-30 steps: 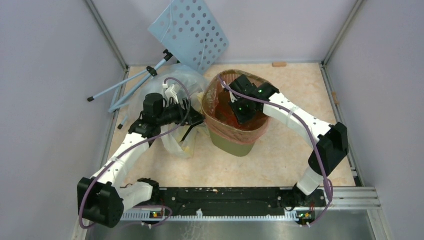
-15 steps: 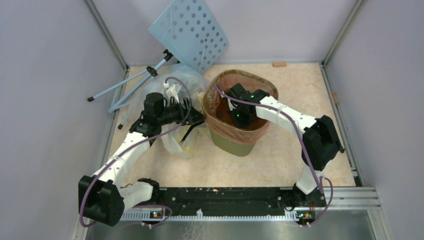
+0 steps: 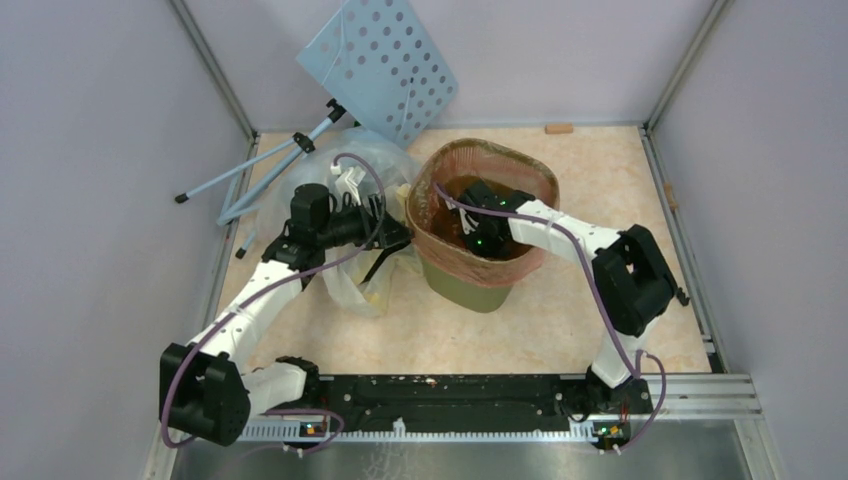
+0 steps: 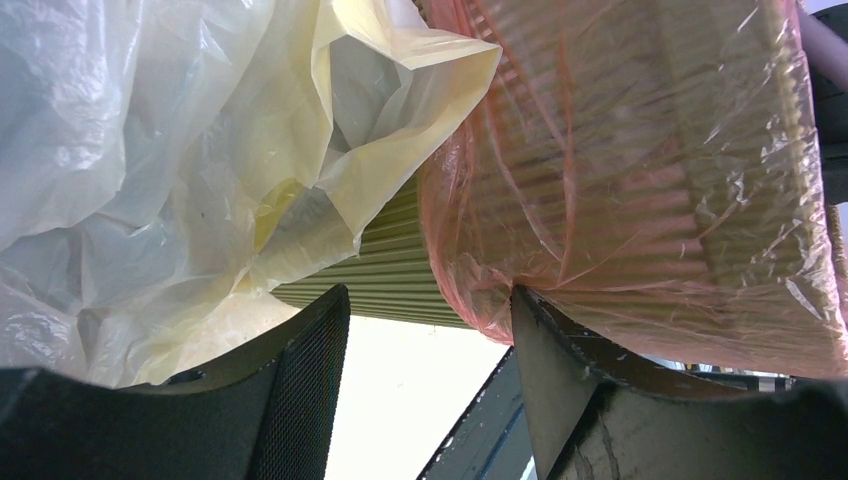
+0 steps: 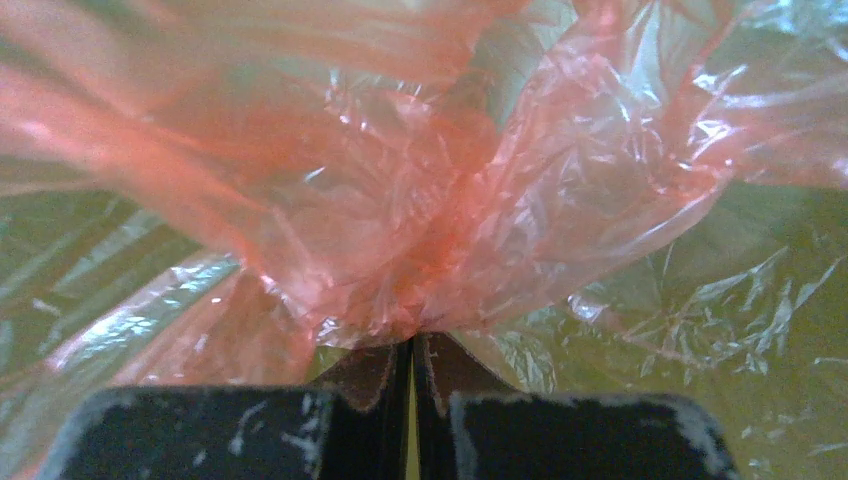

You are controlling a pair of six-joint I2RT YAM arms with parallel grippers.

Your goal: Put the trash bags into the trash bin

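Observation:
The olive-green trash bin (image 3: 470,289) stands mid-table with the red-pink trash bag (image 3: 492,152) draped over its rim and hanging inside. My right gripper (image 3: 467,216) reaches down into the bin. In the right wrist view it (image 5: 414,342) is shut on a gathered bunch of the bag (image 5: 420,230), low against the bin's green inside. My left gripper (image 3: 392,236) is at the bin's left side, open. In the left wrist view it (image 4: 425,312) holds nothing, with one fingertip (image 4: 522,305) touching the bag's lower hem (image 4: 640,180) over the ribbed bin wall (image 4: 400,275).
A large clear bag with a pale-yellow rim (image 3: 345,178) lies left of the bin, under my left arm; it also fills the left part of the left wrist view (image 4: 200,150). A light-blue perforated board (image 3: 380,65) on a folded stand leans in the back-left corner. A small wooden block (image 3: 559,128) lies by the back wall.
My right gripper has gone lower into the bin with the bag, its elbow swinging in. The bag's far rim has spread wider. The left arm has barely moved.

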